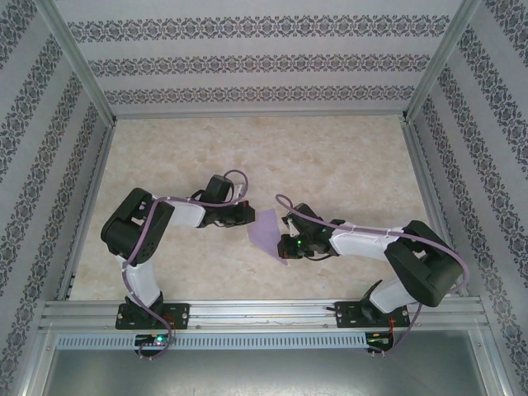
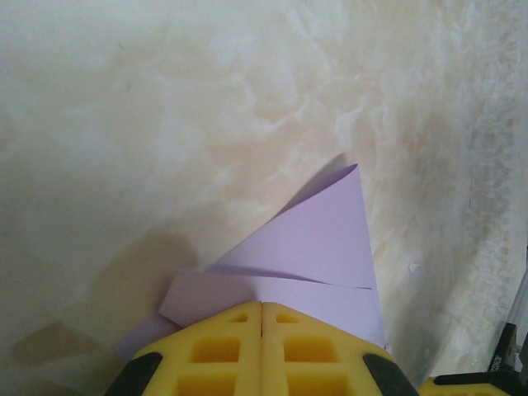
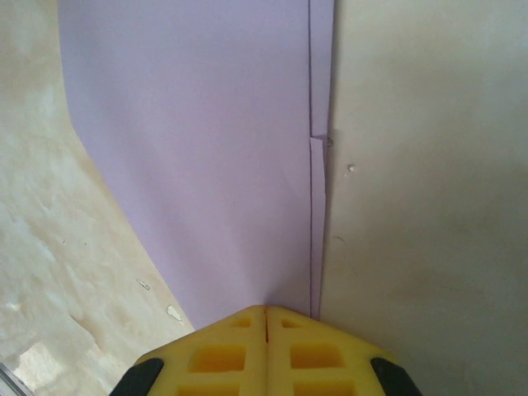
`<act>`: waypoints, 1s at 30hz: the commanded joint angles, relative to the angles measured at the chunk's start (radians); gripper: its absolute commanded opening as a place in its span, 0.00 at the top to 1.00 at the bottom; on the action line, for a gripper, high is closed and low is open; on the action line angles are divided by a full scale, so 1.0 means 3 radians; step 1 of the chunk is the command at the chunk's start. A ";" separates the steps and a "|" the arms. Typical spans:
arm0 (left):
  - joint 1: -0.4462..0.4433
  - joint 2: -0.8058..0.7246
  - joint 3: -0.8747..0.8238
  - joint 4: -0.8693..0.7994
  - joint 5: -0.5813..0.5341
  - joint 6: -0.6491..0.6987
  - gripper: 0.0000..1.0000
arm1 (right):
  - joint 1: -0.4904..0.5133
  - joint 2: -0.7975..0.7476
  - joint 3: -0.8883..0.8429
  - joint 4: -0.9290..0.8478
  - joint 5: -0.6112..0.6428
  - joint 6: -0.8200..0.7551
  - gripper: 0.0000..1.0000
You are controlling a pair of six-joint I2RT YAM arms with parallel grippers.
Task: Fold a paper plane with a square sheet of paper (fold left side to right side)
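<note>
The sheet of paper [image 1: 268, 229] is lavender and lies folded at the middle of the table, between my two grippers. In the left wrist view the paper [image 2: 318, 239] tapers to a point away from me, with overlapping flaps across its base. My left gripper [image 2: 262, 304] is shut, and its yellow fingertips sit over the paper's wide end. It is at the paper's left edge [image 1: 250, 216]. In the right wrist view the paper [image 3: 198, 148] shows a layered edge on its right side. My right gripper [image 3: 266, 308] is shut with its tips over the narrow near end, at the paper's lower right [image 1: 289, 241].
The marbled beige tabletop [image 1: 330, 157] is walled by patterned panels and metal posts on the left, right and far sides. A metal rail [image 1: 264, 309] carrying both arm bases runs along the near edge.
</note>
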 commanded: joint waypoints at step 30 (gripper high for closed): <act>-0.0094 -0.1648 -0.0699 -0.0278 -0.0674 -0.0218 0.76 | -0.0507 -0.0896 0.0083 -0.0405 -0.0082 -0.0498 0.49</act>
